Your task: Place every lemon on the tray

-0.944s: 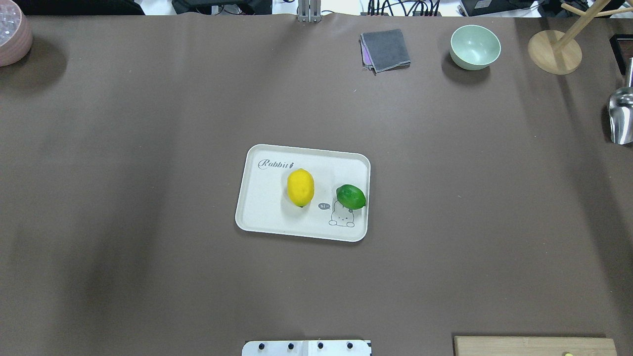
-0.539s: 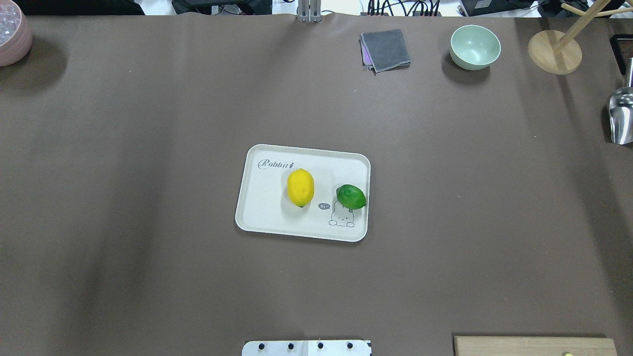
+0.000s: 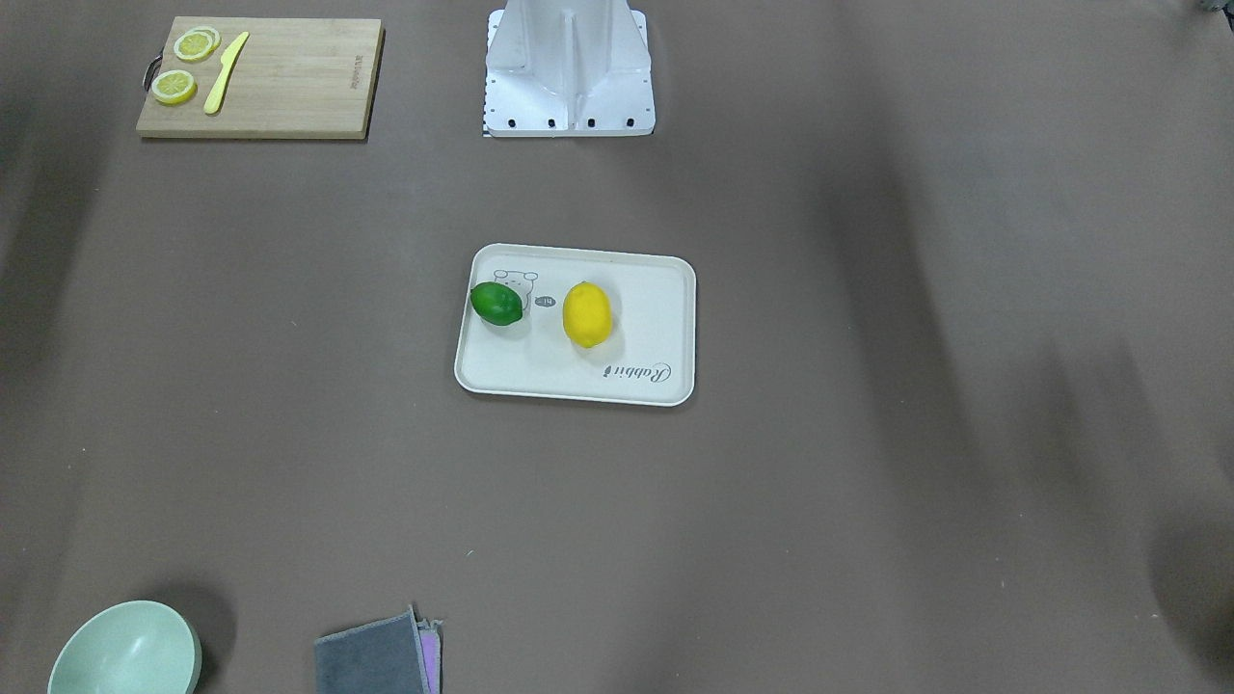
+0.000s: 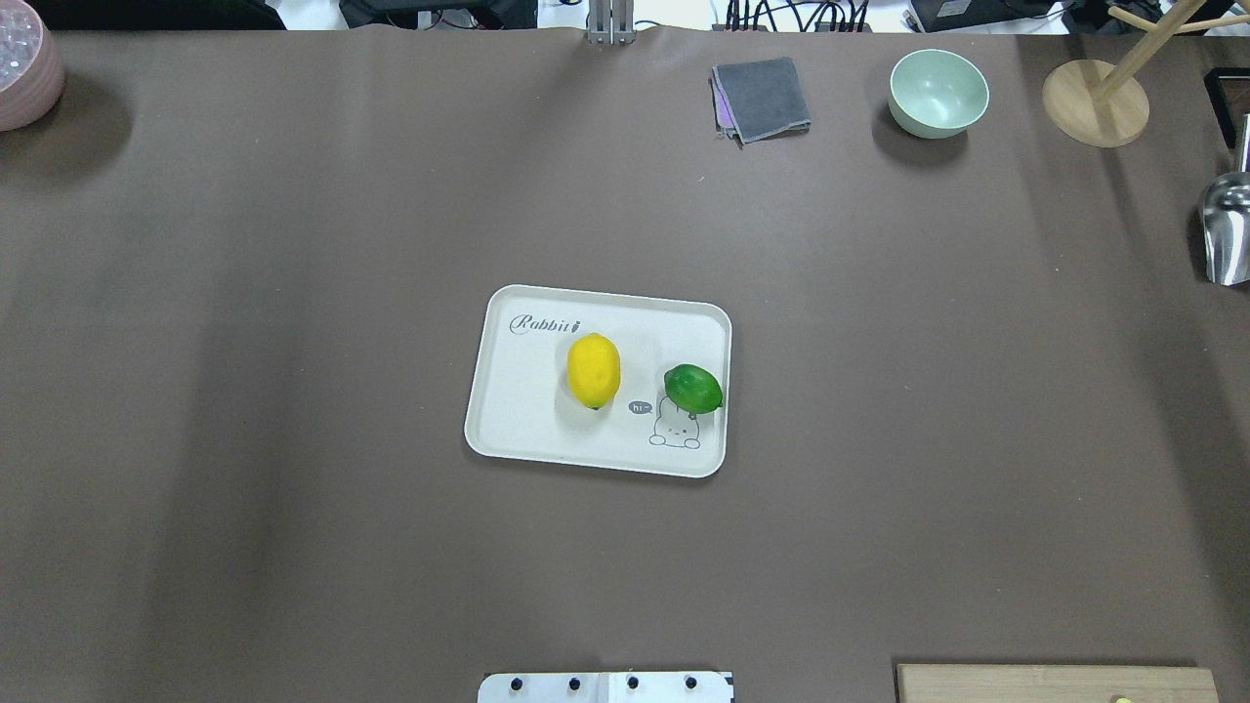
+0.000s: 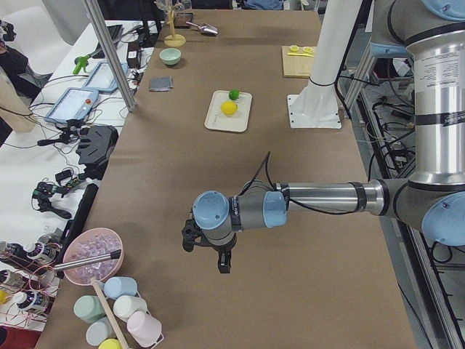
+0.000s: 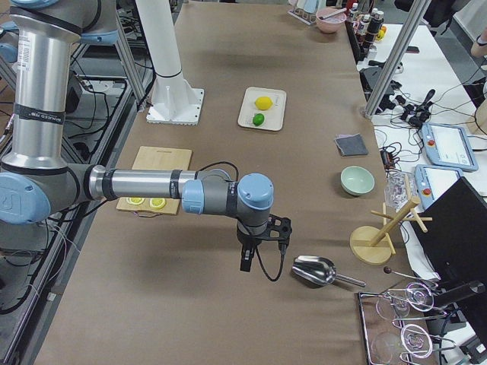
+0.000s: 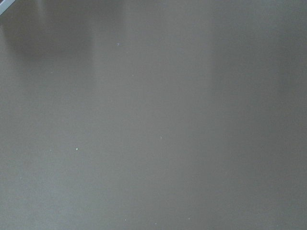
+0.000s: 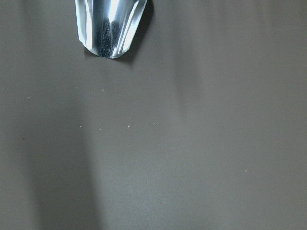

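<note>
Overhead exterior cuts several things off at its borders: the wooden cutting board (image 4: 1055, 683) is only a strip at the lower right, the metal scoop (image 4: 1227, 234) runs off the right edge, and a pink bowl (image 4: 24, 73) is clipped at the upper left. In the middle of that frame the tray (image 4: 508, 430) holds both fruits. The yellow lemon (image 4: 594, 370) lies near its centre. The green lemon (image 4: 693, 389) lies over the rabbit drawing, close to the tray's right-hand rim; whether it touches the rim cannot be told.

Exterior front-facing shows the cutting board whole at the upper left, with lemon slices (image 3: 174, 86) and a yellow knife (image 3: 225, 85) on it. It clips the green bowl (image 3: 125, 651) and the grey cloth (image 3: 376, 660) at its bottom edge.

Only the side views show the arms. The left gripper (image 5: 207, 251) hangs over bare table at lower centre of the exterior left view, well apart from the tray. The right gripper (image 6: 262, 247) hangs just beside the scoop in the exterior right view. Whether either is spread or closed cannot be told. The left wrist view shows only brown cover; the right wrist view shows the scoop's mouth at its top edge.

Brown cover surrounds the tray on every side.
</note>
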Robot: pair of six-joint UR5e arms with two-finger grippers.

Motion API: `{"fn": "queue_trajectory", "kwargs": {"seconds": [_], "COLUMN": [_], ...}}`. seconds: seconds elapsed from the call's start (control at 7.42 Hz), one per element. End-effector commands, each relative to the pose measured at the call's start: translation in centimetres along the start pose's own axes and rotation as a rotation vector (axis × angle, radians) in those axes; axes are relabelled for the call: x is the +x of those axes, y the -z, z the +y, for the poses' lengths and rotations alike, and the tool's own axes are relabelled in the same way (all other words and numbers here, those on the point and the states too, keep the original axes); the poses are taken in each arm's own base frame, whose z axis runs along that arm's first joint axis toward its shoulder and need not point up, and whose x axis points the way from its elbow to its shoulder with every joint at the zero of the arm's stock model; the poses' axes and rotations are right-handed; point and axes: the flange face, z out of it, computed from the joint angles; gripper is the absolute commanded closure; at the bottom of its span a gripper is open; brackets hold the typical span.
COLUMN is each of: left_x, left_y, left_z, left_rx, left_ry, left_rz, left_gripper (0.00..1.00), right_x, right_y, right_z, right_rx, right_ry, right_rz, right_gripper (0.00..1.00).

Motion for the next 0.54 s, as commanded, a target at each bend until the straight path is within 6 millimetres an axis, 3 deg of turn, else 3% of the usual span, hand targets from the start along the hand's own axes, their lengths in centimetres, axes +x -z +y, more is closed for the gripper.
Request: {"fn": "queue_trajectory", "kwargs": {"seconds": [0.0,0.4], "left_x": [-0.1,0.0], "left_y": [0.1,-0.1], "left_z": [0.1,0.1], "left_rx": [-0.001,-0.006], "left_ry": [0.001,-0.001], "left_rz": [-0.001,-0.003], "left_gripper": [0.02,0.02], "right_x": [-0.8,-2.4], "right_y": [0.9,2.4], "right_z": [-0.2,-0.8], "right_rx": [0.02,0.043], "right_ry": [0.02,0.031], "right_rz": [-0.011,-0.039], "right_gripper": [0.0,0.0]}}
